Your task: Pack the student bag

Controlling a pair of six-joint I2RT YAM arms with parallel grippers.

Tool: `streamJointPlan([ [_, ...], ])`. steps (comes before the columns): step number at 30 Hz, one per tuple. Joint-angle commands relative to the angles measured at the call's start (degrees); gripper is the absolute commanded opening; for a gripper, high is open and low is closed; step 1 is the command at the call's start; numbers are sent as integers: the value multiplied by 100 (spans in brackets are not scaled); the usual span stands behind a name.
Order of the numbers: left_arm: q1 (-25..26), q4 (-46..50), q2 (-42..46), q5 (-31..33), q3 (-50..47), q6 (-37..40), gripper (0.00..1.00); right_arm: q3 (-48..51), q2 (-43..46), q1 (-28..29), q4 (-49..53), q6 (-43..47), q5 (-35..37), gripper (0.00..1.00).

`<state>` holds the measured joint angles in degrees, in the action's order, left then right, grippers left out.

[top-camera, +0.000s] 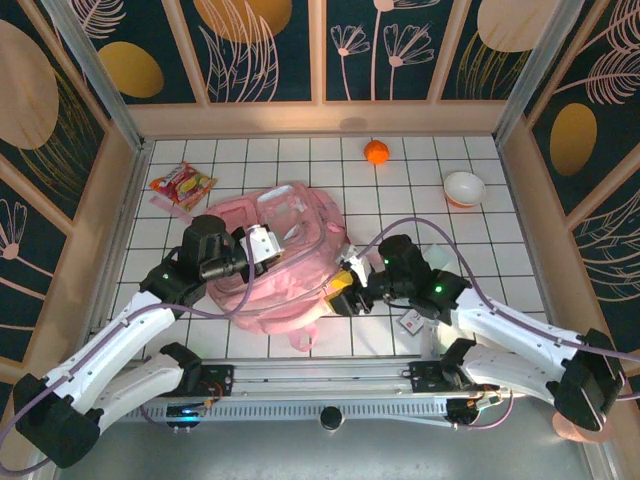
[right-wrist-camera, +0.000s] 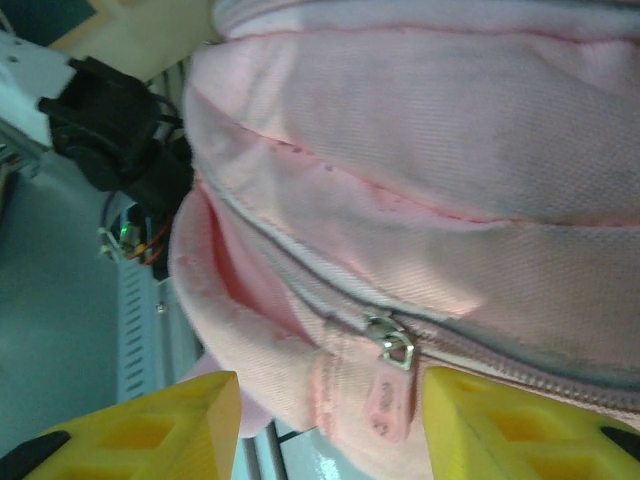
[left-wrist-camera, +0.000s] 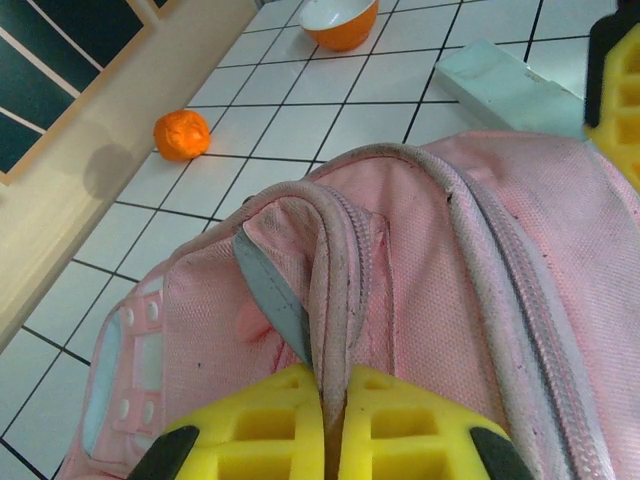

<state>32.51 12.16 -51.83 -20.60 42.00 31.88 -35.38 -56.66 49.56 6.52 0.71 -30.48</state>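
So, the big soft pink fabric backpack [top-camera: 290,250] lies mid-table, with its near edge showing between both arms. Left gripper [left-wrist-camera: 332,390] is clamped tight on a raised fold of the bag's seam, and the fold's lower end is lost between the pads. Right gripper [right-wrist-camera: 330,390] has its jaws apart, sitting astride what looks like a metal zipper pull [right-wrist-camera: 395,345]. Past the bag's far side there's a small orange ball [top-camera: 376,152], a white bowl [top-camera: 464,188] and a red snack packet [top-camera: 182,185]. The ball and bowl are well apart from the bag, with bare tiles between, but the packet lies right by its strap.
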Motion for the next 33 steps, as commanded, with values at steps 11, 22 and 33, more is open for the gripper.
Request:
streamJointPlan([
  [11,-48,-998,-1,-490,532,55,0,-58,-307,169,-230,-112,1098,14],
  [22,-47,-494,-28,-436,555,318,0,-228,58,-298,367,-80,1694,0],
  [33,-45,-14,-301,-255,420,702,0,-977,-31,-794,1514,721,1451,0],
])
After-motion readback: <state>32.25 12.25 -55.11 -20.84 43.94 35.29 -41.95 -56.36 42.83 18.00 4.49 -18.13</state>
